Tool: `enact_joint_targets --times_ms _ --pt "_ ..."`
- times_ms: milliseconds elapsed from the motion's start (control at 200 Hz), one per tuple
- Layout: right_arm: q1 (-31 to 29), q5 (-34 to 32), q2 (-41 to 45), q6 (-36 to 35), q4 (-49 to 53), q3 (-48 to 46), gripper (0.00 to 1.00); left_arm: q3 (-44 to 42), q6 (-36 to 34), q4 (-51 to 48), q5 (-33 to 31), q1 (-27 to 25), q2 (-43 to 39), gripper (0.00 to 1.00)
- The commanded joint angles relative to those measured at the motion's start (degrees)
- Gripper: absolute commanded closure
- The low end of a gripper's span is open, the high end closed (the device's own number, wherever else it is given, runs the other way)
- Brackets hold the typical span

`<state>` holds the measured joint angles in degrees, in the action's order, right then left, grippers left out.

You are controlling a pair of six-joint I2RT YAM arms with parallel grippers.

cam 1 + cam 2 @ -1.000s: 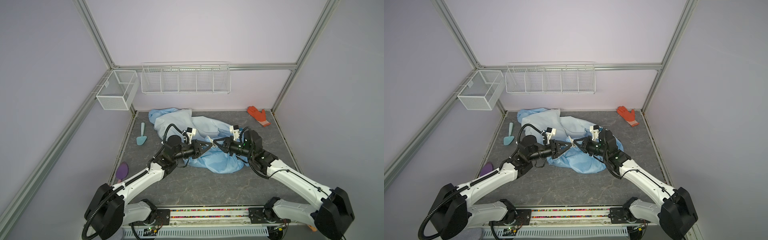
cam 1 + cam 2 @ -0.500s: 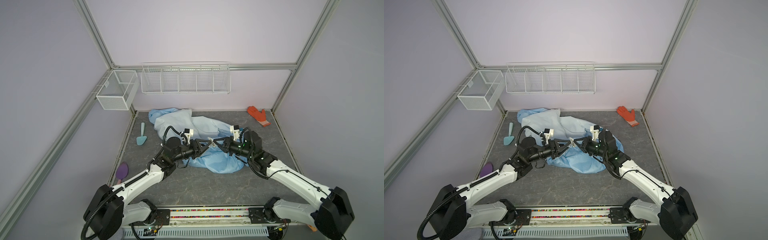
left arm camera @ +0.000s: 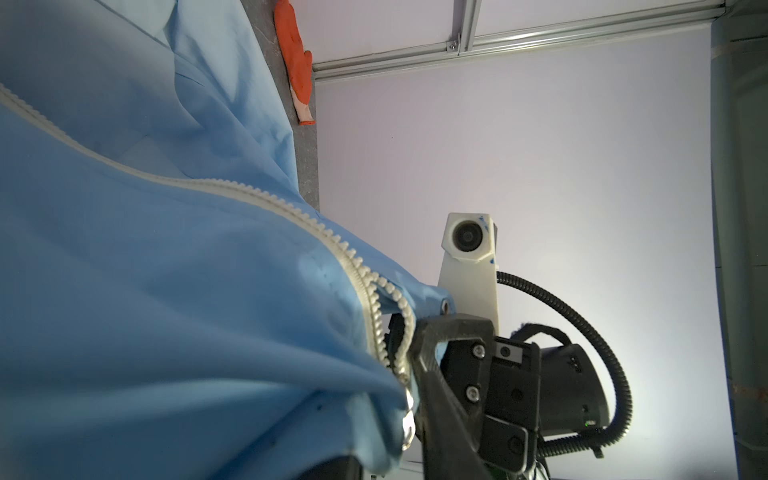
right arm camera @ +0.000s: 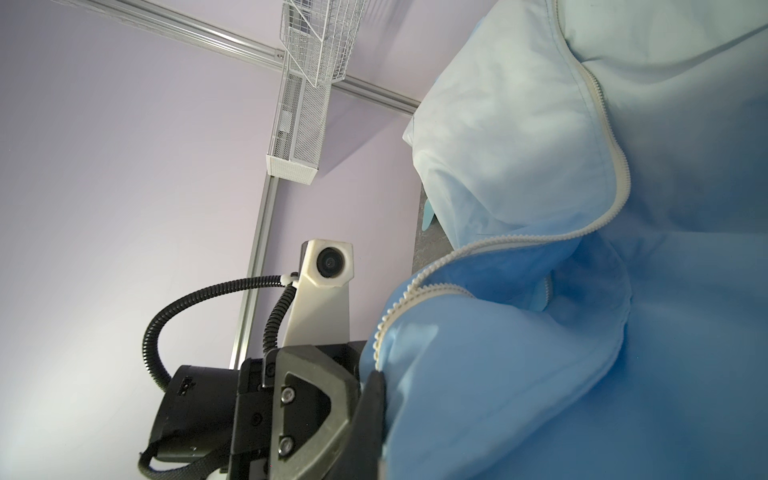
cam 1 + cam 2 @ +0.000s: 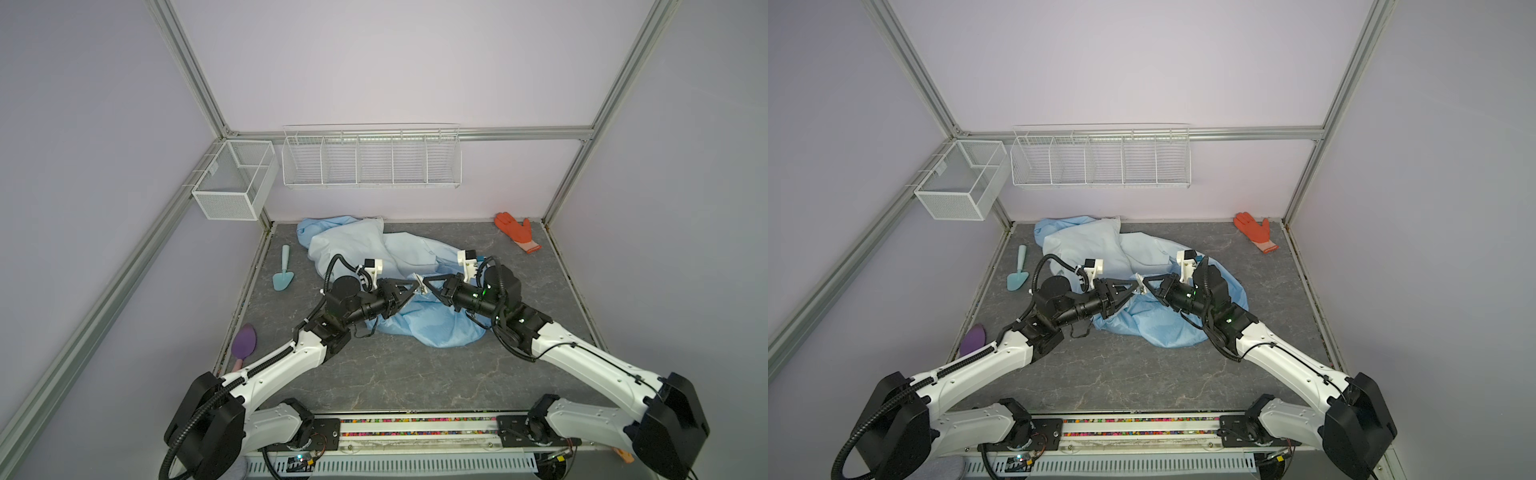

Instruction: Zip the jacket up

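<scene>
1. The jacket [image 5: 432,328] is being seen crumpled on the table [image 5: 415,374], rear-centre.
2. One front corner is being held raised above the table between both arms.
3. The zipper [image 3: 266,199] end is being pinched by the clenched right gripper [image 5: 429,286].
4. The facing edge is being gripped by the left gripper [image 5: 411,287], fingers closed on fabric.

The jacket [image 5: 436,328] is recorded as light blue, paling to whitish in part, with a white zipper [image 3: 232,189]. The table [image 5: 395,374] under the jacket is noted as dark grey with pale marble veining. Around the jacket, an orange glove [image 5: 515,230], a teal trowel [image 5: 283,279] and a purple scoop [image 5: 244,344] are logged.
</scene>
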<state>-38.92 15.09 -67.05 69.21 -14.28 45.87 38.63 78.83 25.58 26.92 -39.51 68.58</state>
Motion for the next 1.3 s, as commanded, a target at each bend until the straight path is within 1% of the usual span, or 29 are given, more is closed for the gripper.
enact_joint_targets --times_ms 0,60,160,340,460,755,1065,1170,1295 --pt "-0.59 -0.77 2.00 -0.57 -3.77 -1.08 0.93 -1.18 0.47 1.83 -1.97 -0.15 -1.38 0.86" --pt "-0.55 -0.85 2.10 -0.18 -4.39 -1.41 0.93 -1.36 0.37 2.54 -2.18 -0.19 -1.64 0.90" --pt "-0.57 -0.60 1.99 0.44 -6.52 -2.09 0.93 -1.45 -0.02 3.81 -1.71 -0.22 -1.88 1.00" --pt "-0.43 1.14 0.62 2.88 -12.67 -2.79 0.94 -1.30 -2.28 4.74 -1.44 -0.30 -3.05 1.00" --pt "-0.20 2.12 -1.67 5.44 -17.73 -2.98 0.94 -0.29 -3.06 5.38 0.28 -0.74 -2.96 1.00" --pt "0.12 2.89 -8.22 9.88 -22.83 -0.85 0.94 1.89 -4.10 4.57 3.31 -2.24 -1.67 1.00" --pt "0.77 0.17 -8.80 7.03 -19.12 -0.78 0.94 1.89 -4.76 5.58 3.31 -2.24 -3.89 1.00" --pt "0.70 -1.38 -8.42 3.81 -17.59 -1.42 0.94 1.97 -3.63 7.35 3.23 -2.24 -4.25 1.00" --pt "0.70 -3.54 -7.61 1.32 -18.61 -4.11 0.94 2.31 -2.20 9.30 3.14 -2.24 -4.83 1.00"
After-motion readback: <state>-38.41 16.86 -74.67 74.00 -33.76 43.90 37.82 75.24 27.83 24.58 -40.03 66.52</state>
